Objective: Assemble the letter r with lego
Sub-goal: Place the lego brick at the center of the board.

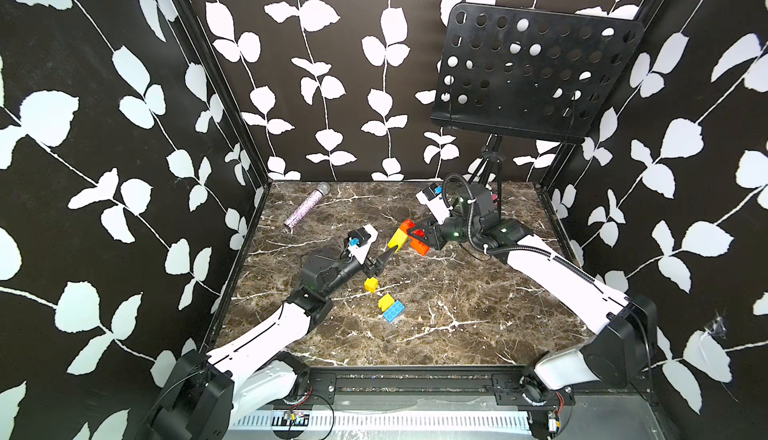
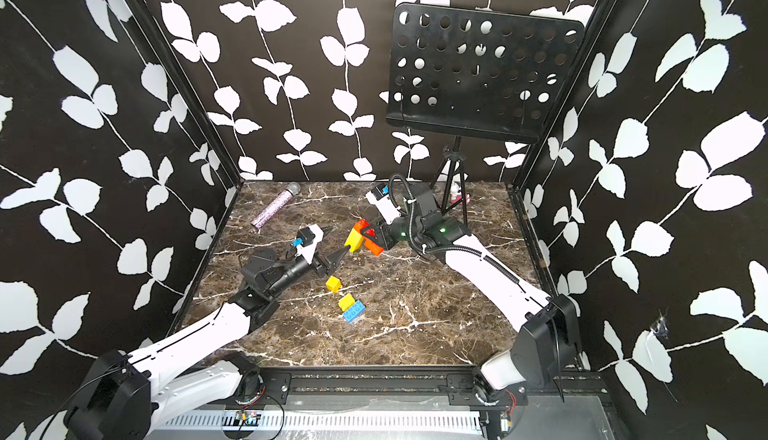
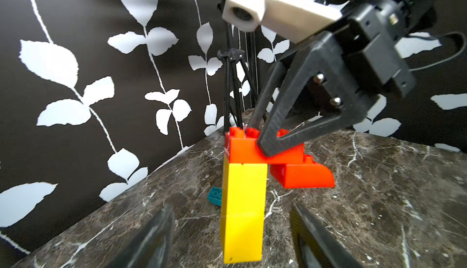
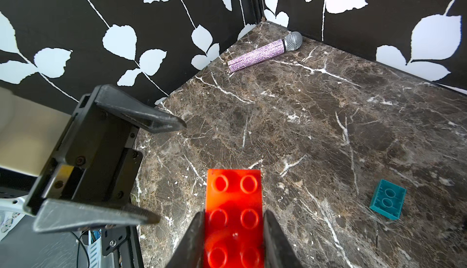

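My R gripper (image 4: pixel 235 213) clamps the red-orange brick (image 4: pixel 233 193) topping the yellow bricks (image 3: pixel 242 203), mid-table.
L gripper (image 4: pixel 169 172) wide, jaws flanking them w/o contact; teal brick (image 4: pixel 388 199) shows in wrist views only.

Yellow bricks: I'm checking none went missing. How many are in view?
4. Two stacked under the red brick: upper brick, lower brick. Third brick loose mid-table; fourth brick beside the blue brick. Others may be hidden.
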Tool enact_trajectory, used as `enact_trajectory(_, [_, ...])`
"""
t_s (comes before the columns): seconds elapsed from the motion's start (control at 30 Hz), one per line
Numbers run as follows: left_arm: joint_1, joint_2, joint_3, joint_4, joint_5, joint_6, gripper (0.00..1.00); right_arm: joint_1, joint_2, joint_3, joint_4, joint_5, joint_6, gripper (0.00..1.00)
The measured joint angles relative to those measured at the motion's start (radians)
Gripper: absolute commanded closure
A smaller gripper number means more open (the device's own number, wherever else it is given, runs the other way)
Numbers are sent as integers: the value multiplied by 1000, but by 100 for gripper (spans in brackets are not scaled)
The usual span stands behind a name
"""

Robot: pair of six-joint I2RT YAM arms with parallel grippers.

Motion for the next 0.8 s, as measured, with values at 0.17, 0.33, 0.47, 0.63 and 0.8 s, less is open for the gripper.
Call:
enact_trajectory(0.17, [-15, 43, 44, -62, 11, 20, 30, 4, 0, 0, 7, -17, 5, 88])
enact_trajectory(0.33, [-40, 92, 50, -97, -6, 40, 35, 7, 0, 0, 8, -31, 8, 87])
enact_trajectory(0.47, [-46, 113, 52, -103, -34, 43, 43, 7, 0, 0, 8, -36, 8, 88])
enact_trajectory(0.63, [-46, 125, 64, -101, -77, 33, 51, 7, 0, 0, 7, -37, 8, 87])
enact_trajectory(0.8, [-51, 130, 64, -98, -103, 7, 62, 8, 0, 0, 16, -34, 8, 86])
